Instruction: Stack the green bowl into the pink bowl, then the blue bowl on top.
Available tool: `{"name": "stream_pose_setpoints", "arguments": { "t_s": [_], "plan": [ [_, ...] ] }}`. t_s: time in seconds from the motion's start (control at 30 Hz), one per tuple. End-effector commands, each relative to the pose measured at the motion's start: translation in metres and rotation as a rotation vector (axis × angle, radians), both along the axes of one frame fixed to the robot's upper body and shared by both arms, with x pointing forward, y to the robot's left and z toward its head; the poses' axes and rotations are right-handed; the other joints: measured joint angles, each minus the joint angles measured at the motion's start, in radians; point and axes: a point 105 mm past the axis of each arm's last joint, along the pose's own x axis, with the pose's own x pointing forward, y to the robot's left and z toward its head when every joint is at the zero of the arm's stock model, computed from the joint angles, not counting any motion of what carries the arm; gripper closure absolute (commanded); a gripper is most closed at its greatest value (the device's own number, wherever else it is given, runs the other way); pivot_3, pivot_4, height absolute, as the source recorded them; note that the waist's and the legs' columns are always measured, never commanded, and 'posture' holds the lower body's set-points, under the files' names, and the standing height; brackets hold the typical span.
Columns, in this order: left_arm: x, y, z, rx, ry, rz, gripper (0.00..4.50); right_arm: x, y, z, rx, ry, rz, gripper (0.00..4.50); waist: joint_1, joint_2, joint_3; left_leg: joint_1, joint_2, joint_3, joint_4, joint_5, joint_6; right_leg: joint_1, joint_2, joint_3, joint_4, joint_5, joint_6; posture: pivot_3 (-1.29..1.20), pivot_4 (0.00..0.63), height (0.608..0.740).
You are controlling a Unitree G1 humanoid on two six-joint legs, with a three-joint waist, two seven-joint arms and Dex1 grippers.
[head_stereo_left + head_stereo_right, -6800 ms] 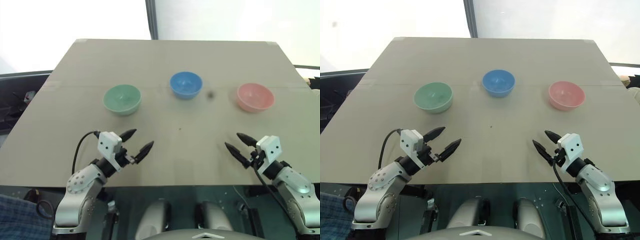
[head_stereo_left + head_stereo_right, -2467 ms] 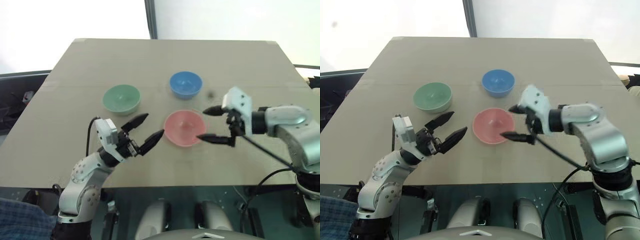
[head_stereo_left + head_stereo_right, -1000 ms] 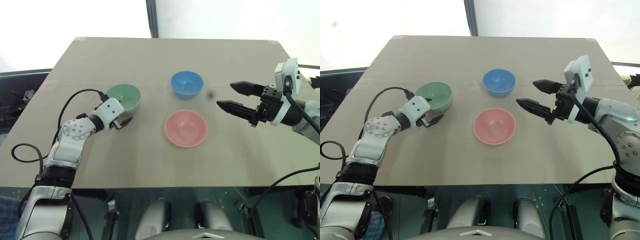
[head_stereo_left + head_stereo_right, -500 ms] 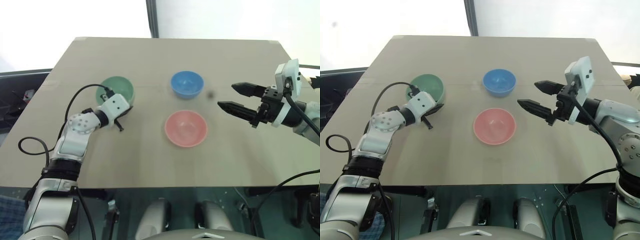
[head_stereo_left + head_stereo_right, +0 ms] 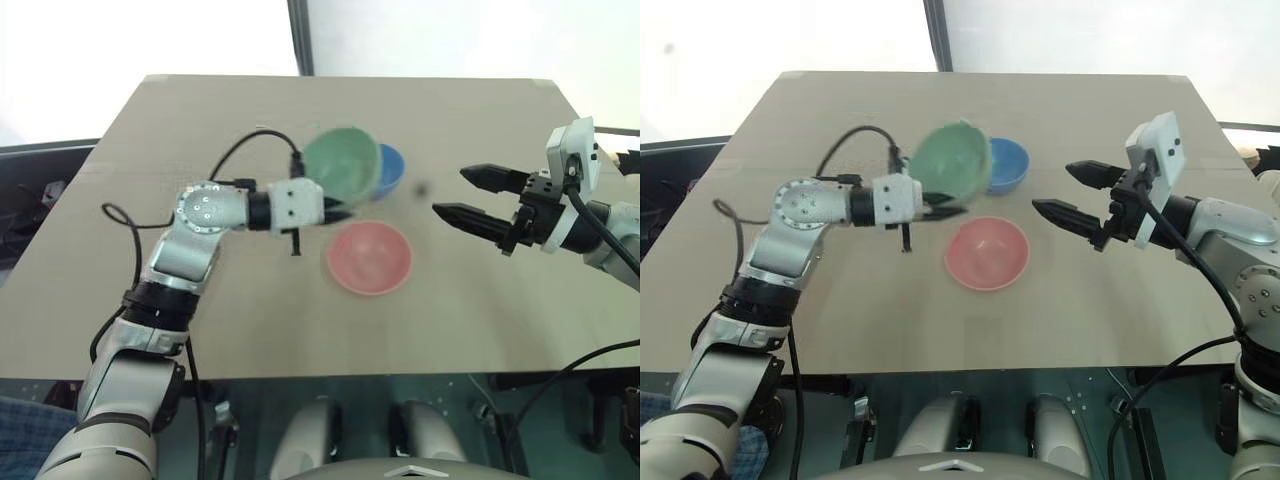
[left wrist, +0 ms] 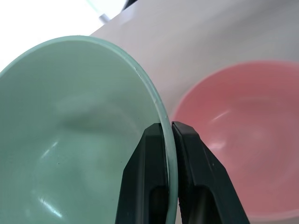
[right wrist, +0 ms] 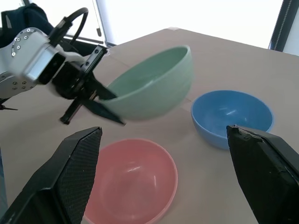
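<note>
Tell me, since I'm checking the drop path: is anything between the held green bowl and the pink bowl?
Nothing visible. The left gripper is shut on the green bowl's rim, holding it tilted in the air just beyond the empty pink bowl. The blue bowl sits farther back, off that path.

Tan table (image 5: 200,130), pink bowl (image 5: 369,257) resting mid-table, blue bowl (image 5: 389,170) behind it

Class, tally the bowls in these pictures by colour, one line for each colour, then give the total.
green bowl: 1
pink bowl: 1
blue bowl: 1
Total: 3
</note>
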Motion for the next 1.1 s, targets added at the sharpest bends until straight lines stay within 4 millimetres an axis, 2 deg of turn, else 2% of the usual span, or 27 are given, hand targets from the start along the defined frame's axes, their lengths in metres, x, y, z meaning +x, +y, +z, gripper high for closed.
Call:
{"name": "stream_pose_setpoints", "arguments": {
  "t_s": [0.03,0.17,0.2,0.27,0.3,0.33,0.4,0.43,0.47,0.57,0.73,0.8,0.93,1.1],
  "plan": [
    [-0.042,-0.008,-0.004,0.124,-0.027,-0.284,4.32,-0.006,0.001,0.009,0.002,-0.05,0.004,0.0,0.0,0.0,0.0,0.0,0.0,0.0,0.0,0.0,0.0,0.0,0.0,0.0,0.0,0.0,0.0,0.0,0.15,0.74],
    [-0.049,-0.008,-0.009,0.149,0.0,-0.333,4.32,-0.006,0.0,0.009,0.003,-0.049,-0.003,0.0,0.004,0.0,0.0,0.001,0.0,0.0,0.001,0.0,0.0,0.001,0.0,0.0,0.001,0.0,0.0,0.0,0.15,0.74],
    [-0.048,-0.008,-0.009,0.15,0.004,-0.332,3.82,-0.006,0.0,0.009,0.004,-0.049,-0.005,0.0,0.005,0.0,0.0,0.001,0.0,0.0,0.001,0.0,0.0,0.001,0.0,0.0,0.001,0.0,0.0,0.0,0.15,0.74],
    [-0.044,-0.004,-0.011,0.166,0.002,-0.308,3.52,-0.007,-0.001,0.008,0.004,-0.048,-0.009,0.0,0.006,0.0,0.0,0.001,0.0,0.0,0.002,0.0,0.001,0.001,0.001,0.0,0.002,0.0,0.0,0.0,0.15,0.74],
    [-0.042,-0.002,-0.012,0.175,0.0,-0.298,3.02,-0.007,-0.001,0.008,0.004,-0.048,-0.009,0.0,0.006,0.0,0.0,0.001,0.0,0.0,0.002,-0.001,0.003,0.002,0.001,0.0,0.002,0.0,0.0,0.0,0.15,0.74],
    [-0.04,-0.001,-0.014,0.175,-0.009,-0.287,2.93,-0.007,-0.001,0.008,0.005,-0.048,-0.01,0.0,0.005,0.0,0.0,0.001,0.0,0.0,0.003,-0.001,0.003,0.002,0.001,0.0,0.002,0.0,0.0,0.0,0.15,0.74],
    [-0.036,-0.001,-0.014,0.16,-0.054,-0.278,2.04,-0.007,-0.001,0.008,0.006,-0.047,-0.01,0.0,0.005,0.0,0.0,0.001,0.0,0.0,0.003,-0.001,0.003,0.002,0.002,0.0,0.002,0.0,0.0,0.0,0.15,0.74],
    [-0.033,-0.003,-0.011,0.123,-0.076,-0.262,1.93,-0.007,-0.001,0.008,0.006,-0.046,-0.01,0.0,0.005,0.0,0.0,0.001,0.0,0.0,0.003,-0.001,0.003,0.002,0.002,0.0,0.002,0.0,0.0,0.0,0.15,0.74],
    [-0.031,-0.004,-0.007,0.084,-0.081,-0.246,1.23,-0.007,-0.001,0.007,0.006,-0.045,-0.01,0.0,0.006,0.0,0.0,0.001,0.0,0.0,0.003,-0.001,0.003,0.002,0.002,0.0,0.002,0.0,0.0,0.0,0.15,0.74],
    [-0.024,-0.003,0.011,-0.101,0.011,-0.162,1.23,-0.006,-0.001,0.007,0.002,-0.043,-0.007,0.0,0.006,0.0,0.0,0.001,0.0,0.0,0.004,-0.001,0.003,0.002,0.003,0.0,0.003,0.0,0.001,0.0,0.15,0.74],
    [-0.011,0.022,0.034,-0.403,0.239,0.034,1.23,-0.001,0.0,-0.001,-0.049,-0.029,-0.019,0.0,-0.002,0.0,0.0,0.001,0.001,0.0,0.004,-0.001,0.003,0.002,0.004,0.0,0.004,0.0,0.001,0.0,0.15,0.74],
    [-0.006,0.037,0.039,-0.512,0.308,0.136,1.23,0.01,-0.002,-0.011,-0.117,-0.023,-0.058,0.0,-0.008,0.0,0.0,0.002,0.001,0.0,0.004,-0.001,0.003,0.002,0.004,0.0,0.004,0.0,0.001,0.0,0.15,0.74],
    [-0.005,0.058,0.039,-0.611,0.345,0.286,1.23,0.037,-0.003,-0.027,-0.266,-0.055,-0.119,0.0,-0.017,0.0,0.0,0.002,0.001,0.0,0.005,-0.001,0.003,0.002,0.004,0.0,0.006,0.0,0.001,0.0,0.15,0.74],
    [-0.011,0.08,0.057,-0.781,0.365,0.405,1.23,0.073,0.02,-0.041,-0.459,-0.176,-0.094,0.0,-0.022,-0.001,0.001,0.003,0.001,0.0,0.006,0.001,-0.001,0.001,0.004,0.001,0.008,0.0,0.001,0.0,0.15,0.74]
  ]
}}
